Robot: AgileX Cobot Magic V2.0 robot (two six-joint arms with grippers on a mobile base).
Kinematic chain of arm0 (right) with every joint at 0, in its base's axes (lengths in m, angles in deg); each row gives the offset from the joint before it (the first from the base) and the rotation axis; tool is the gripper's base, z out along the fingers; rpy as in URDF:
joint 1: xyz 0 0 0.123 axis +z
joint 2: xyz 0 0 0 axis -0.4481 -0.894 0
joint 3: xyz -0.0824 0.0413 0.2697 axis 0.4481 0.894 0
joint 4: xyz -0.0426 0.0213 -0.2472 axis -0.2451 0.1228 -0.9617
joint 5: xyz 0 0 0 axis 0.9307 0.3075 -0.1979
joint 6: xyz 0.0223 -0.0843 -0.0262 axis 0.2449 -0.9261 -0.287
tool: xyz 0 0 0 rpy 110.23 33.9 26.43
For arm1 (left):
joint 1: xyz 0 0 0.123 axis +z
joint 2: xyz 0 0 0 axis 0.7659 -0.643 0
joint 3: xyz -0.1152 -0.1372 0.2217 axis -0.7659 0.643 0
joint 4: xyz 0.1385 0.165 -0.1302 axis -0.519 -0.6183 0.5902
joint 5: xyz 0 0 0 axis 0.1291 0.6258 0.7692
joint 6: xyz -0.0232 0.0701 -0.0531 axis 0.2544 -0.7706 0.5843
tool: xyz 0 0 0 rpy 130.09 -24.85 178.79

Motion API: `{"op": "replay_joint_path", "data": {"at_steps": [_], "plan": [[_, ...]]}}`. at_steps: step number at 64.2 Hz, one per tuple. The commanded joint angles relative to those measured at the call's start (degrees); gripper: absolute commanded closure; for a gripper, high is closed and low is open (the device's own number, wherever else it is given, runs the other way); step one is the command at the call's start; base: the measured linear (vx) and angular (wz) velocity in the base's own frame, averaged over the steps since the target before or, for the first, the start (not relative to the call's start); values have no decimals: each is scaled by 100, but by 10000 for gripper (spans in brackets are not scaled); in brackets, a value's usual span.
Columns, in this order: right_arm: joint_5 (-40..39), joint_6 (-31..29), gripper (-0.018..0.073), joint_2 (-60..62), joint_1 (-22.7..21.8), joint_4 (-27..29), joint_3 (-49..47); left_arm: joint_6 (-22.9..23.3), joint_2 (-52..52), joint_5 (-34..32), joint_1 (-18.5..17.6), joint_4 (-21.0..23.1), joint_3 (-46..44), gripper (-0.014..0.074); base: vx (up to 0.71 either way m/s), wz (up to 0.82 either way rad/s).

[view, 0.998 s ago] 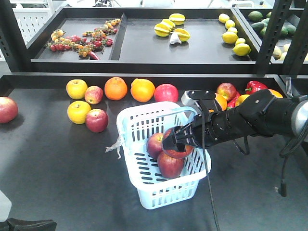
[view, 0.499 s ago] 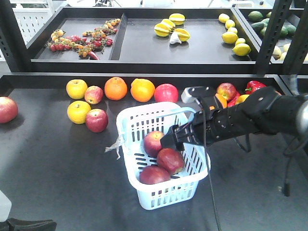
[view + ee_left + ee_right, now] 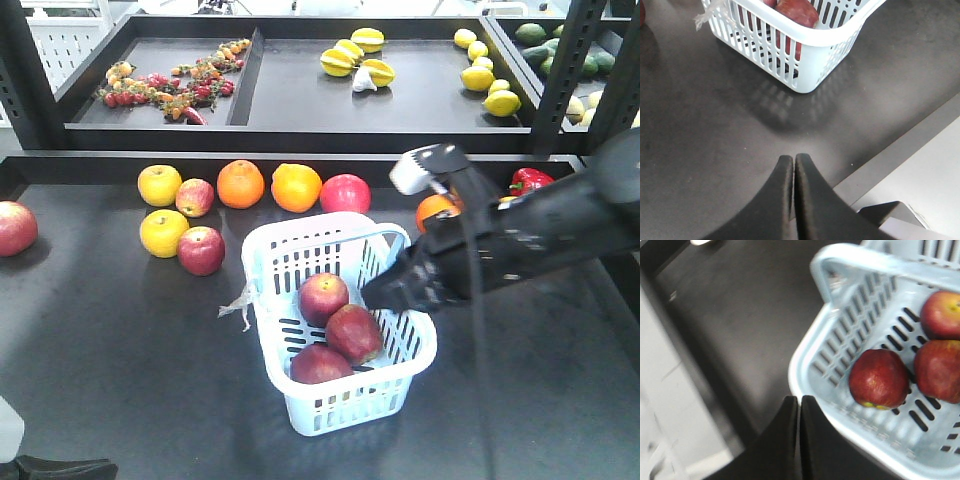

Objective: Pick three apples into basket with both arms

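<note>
The pale blue-white basket [image 3: 262,262] stands mid-shelf with three dark red apples in it: one at the back [image 3: 323,297], one in the middle [image 3: 353,333] and one at the front [image 3: 320,365]. My right gripper [image 3: 376,292] hovers over the basket's right rim, shut and holding nothing. In the right wrist view its shut tips [image 3: 799,400] sit just outside the basket rim [image 3: 802,355], with the apples [image 3: 879,378] inside. My left gripper [image 3: 793,159] is shut and bare, low over the dark shelf, in front of the basket [image 3: 812,67].
Behind and left of the basket lie yellow fruits [image 3: 163,232], loose apples [image 3: 201,250], oranges [image 3: 240,183] and a big red apple [image 3: 346,193]. Another red apple [image 3: 15,227] sits far left. Black shelf posts [image 3: 565,70] and an upper tray with lemons [image 3: 500,102] rise behind.
My right gripper let go of the apple it held over the basket; that apple now lies inside with the other two. The arm has pulled up and to the right, its jaws shut.
</note>
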State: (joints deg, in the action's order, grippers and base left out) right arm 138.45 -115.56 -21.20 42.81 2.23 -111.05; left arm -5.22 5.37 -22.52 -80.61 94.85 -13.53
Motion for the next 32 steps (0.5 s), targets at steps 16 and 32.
{"op": "replay_joint_path", "data": {"at_steps": [16,32], "plan": [[439,78,564,2749,-19,-479,280,61,8,-270,-9,110,-133,604,0,0],[-1325,942,564,4985,-19,-1275,2532,61,8,-270,-9,104,-133,604,0,0]]}}
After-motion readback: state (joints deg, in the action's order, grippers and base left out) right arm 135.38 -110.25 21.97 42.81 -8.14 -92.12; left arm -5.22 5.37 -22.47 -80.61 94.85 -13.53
